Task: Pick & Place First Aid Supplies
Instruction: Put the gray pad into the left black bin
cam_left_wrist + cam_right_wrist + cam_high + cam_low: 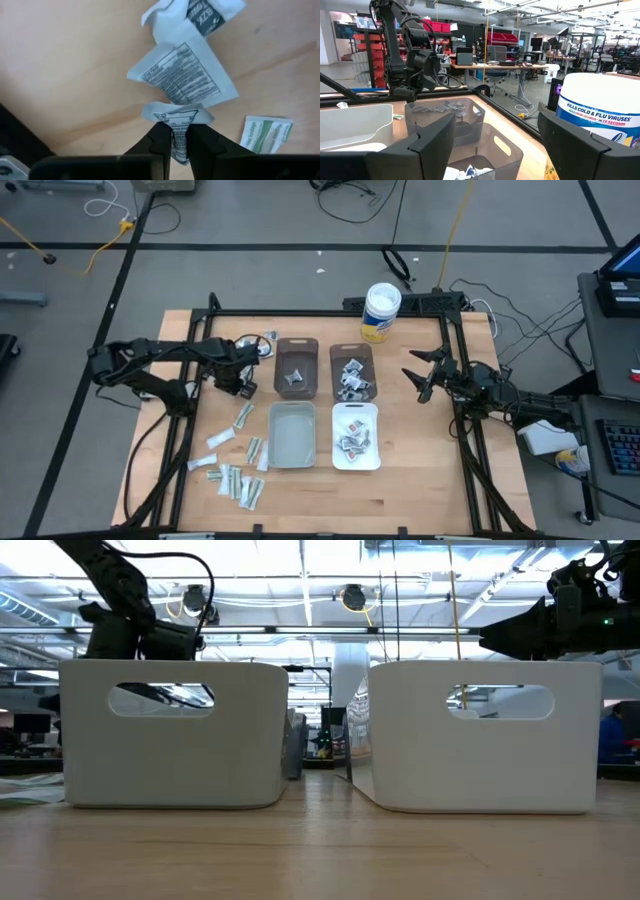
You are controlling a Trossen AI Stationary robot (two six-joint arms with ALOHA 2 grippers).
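A small white sealed paper packet with black print [177, 131] is clamped between the dark fingers of the left gripper [175, 142], just above the pale wooden table [410, 480], left of the brown rectangular plastic bin [296, 367]. More flat packets [235, 480] are scattered near the grey bin [291, 434]. The right gripper [424, 372] is held spread and empty, right of the brown bin.

I saw small flat white sealed packets [236, 476] scattered on the table's left; one printed packet [177, 131] was pinched, others lay in bins.
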